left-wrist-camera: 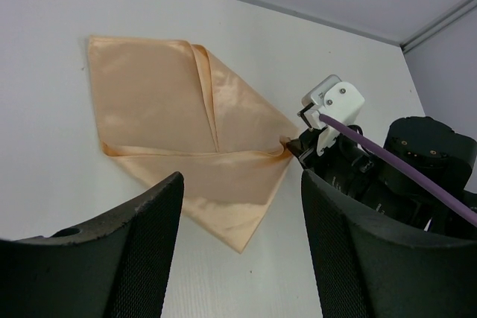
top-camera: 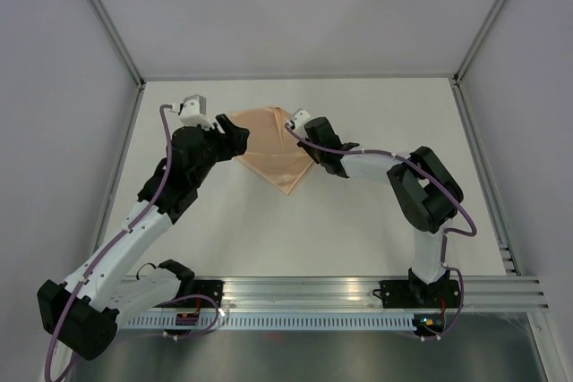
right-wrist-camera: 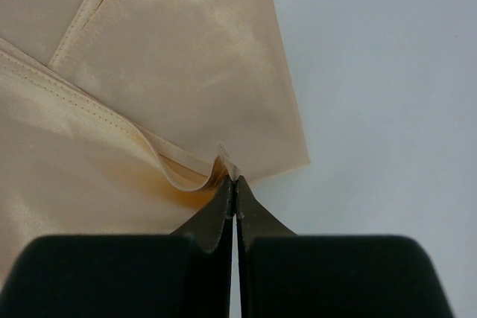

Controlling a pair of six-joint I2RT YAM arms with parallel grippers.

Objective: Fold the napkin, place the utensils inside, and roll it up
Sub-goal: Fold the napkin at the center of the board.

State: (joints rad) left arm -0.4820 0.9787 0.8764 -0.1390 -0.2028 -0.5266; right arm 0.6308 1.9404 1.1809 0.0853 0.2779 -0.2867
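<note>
On the white table [top-camera: 358,230] the right gripper [right-wrist-camera: 234,184] pinches the folded napkin [right-wrist-camera: 186,72]; the left gripper [left-wrist-camera: 242,184] hovers released.

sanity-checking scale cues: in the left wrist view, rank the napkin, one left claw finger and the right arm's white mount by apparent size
1. napkin, largest
2. left claw finger, though it sits right at the lens, so its bulk is inflated
3. white mount, clearly smallest
</note>
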